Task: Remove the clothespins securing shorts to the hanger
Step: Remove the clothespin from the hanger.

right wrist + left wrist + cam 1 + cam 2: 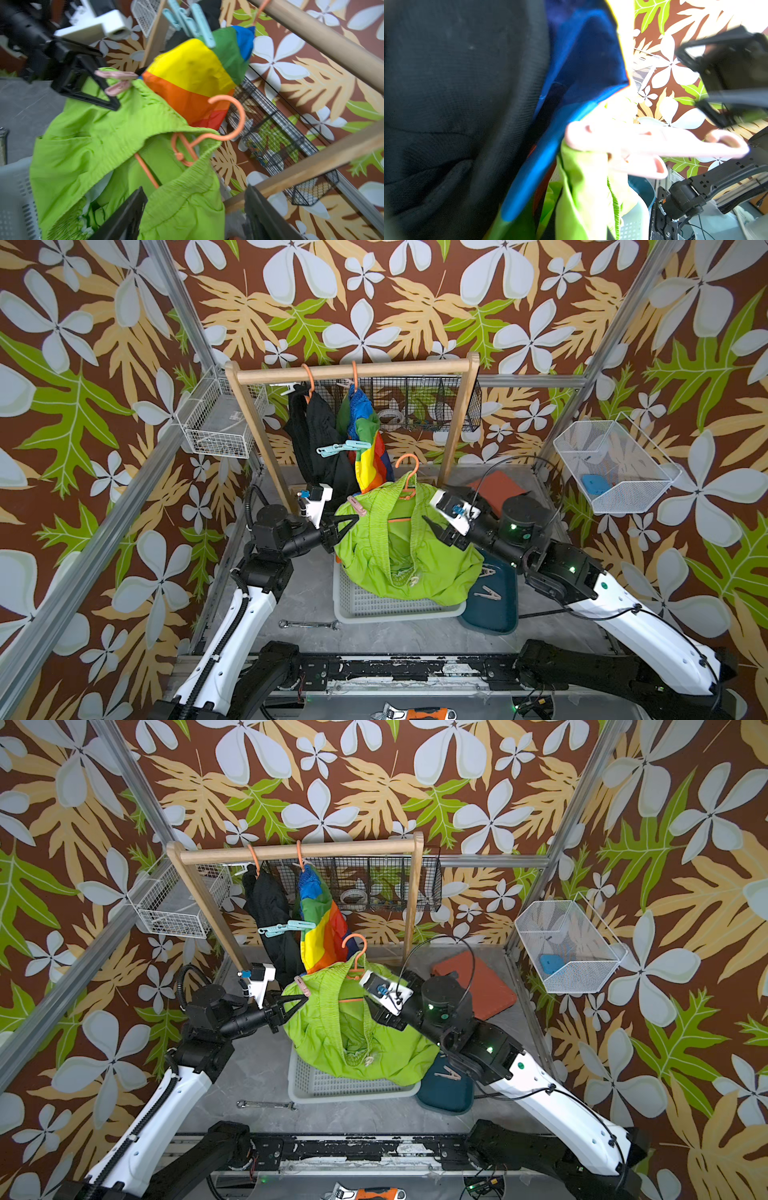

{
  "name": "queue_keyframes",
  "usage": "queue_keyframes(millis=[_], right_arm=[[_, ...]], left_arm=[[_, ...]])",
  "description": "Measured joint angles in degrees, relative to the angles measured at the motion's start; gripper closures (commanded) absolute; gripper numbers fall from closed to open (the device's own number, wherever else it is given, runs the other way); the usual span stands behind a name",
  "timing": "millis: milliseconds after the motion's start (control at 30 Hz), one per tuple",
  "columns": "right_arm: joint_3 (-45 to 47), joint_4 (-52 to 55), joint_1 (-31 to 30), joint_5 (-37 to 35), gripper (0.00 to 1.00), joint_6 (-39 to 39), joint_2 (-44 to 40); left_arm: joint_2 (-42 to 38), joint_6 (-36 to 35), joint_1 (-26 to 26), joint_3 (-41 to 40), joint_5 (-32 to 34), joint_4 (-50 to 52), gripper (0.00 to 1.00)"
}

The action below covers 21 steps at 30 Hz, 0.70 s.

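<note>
Logging left gripper [352,519] clenched on green cloth beside a beige-pink clothespin [356,506]: found the pin's tails free of the black fingers in the right wrist view, nose biting the waistband of the lime green shorts [399,556]. Placed that pin at 9 o'clock of the waist opening in both top views, just at 12 o'clock of the left fingertips and touching them. Found right gripper [196,193] released, jaws wide apart over green cloth; placed it at 3 o'clock of the waistband, apart from that pin, whole waist opening between. Noted shorts draped over a white basket [374,608], orange hanger [232,116] threaded in the waistband, hook standing free at 12 o'clock, off the wooden rail [353,369]. Noted a cluster of mint-teal clothespins [338,448] at 12 o'clock of the left gripper, well apart from it, at the edge between black shorts [320,435] and colour-blocked shorts [368,443], both hung from the rail; could not tell which cloth gripped. Spotted two more beige clothespins [487,593] loose on a dark teal tray [496,616] at 5 o'clock of the right gripper. Could not read exact pad contact on the cloth from the left wrist view, blurred and overexposed.
</note>
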<state>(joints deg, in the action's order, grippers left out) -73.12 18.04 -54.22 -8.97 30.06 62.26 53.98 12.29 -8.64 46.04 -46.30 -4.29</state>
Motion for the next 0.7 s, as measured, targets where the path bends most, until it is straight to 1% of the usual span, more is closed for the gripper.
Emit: queue_keyframes(millis=[100, 200, 267, 333, 467, 567, 700], right_arm=[[2.6, -3.9, -5.9, -6.9, 0.26, 6.8, 2.6], [5.6, -10.7, -8.5, -12.5, 0.26, 13.6, 4.0], [7.1, -15.5, -9.4, -14.6, 0.26, 17.8, 4.7], [7.1, -19.5, -9.8, -15.2, 0.26, 21.3, 5.9], [2.9, -23.2, -9.9, -15.0, 0.26, 25.0, 9.7], [-0.5, -23.4, -10.0, -13.9, 0.27, 26.1, 12.7], [-6.0, -19.0, -10.4, -12.0, 0.27, 26.5, 16.3]], left_arm=[[0.4, 0.9, 0.0, 0.3, 0.0, 0.0, 1.00], [0.3, 0.9, 0.0, 0.4, 0.0, 0.1, 1.00], [0.3, 0.9, 0.0, 0.5, 0.1, 0.8, 1.00], [0.3, 0.9, -0.2, 0.7, 0.9, 1.8, 1.00], [0.4, 0.8, -0.6, 1.3, 1.6, 3.3, 1.00], [0.8, 0.6, -0.7, 1.8, 2.3, 4.0, 1.00], [1.3, 0.6, -0.7, 2.2, 2.5, 4.5, 1.00]])
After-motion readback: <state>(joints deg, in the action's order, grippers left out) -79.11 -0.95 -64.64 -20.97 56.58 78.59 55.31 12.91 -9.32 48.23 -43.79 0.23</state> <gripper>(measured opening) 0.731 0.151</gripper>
